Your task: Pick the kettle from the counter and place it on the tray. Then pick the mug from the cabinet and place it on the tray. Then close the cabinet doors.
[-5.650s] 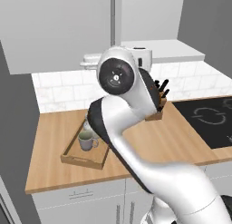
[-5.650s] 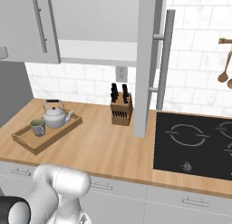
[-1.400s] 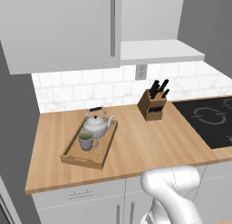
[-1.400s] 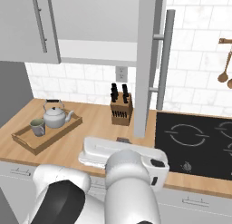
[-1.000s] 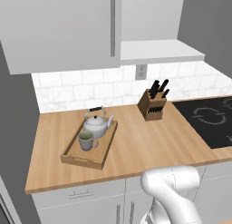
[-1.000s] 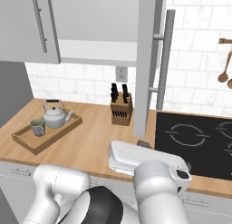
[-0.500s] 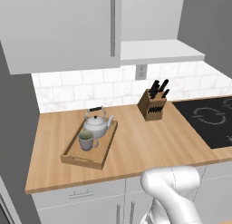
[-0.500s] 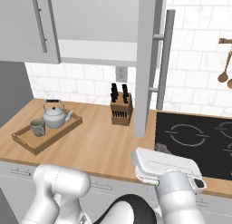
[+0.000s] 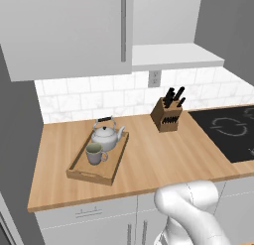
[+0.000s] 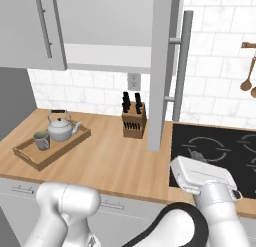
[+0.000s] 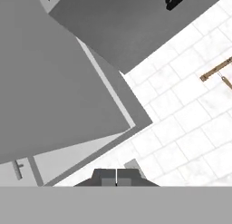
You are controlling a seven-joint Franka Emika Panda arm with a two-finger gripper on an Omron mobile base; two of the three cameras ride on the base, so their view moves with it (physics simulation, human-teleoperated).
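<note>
Kettle and mug sit on the tray. One door beside it hangs open. My gripper is clenched, empty

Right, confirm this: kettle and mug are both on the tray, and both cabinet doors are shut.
Not quite. The kettle and mug are both on the tray, but only the left cabinet door is shut. The right base view shows the right door standing open, edge-on to the camera.
</note>
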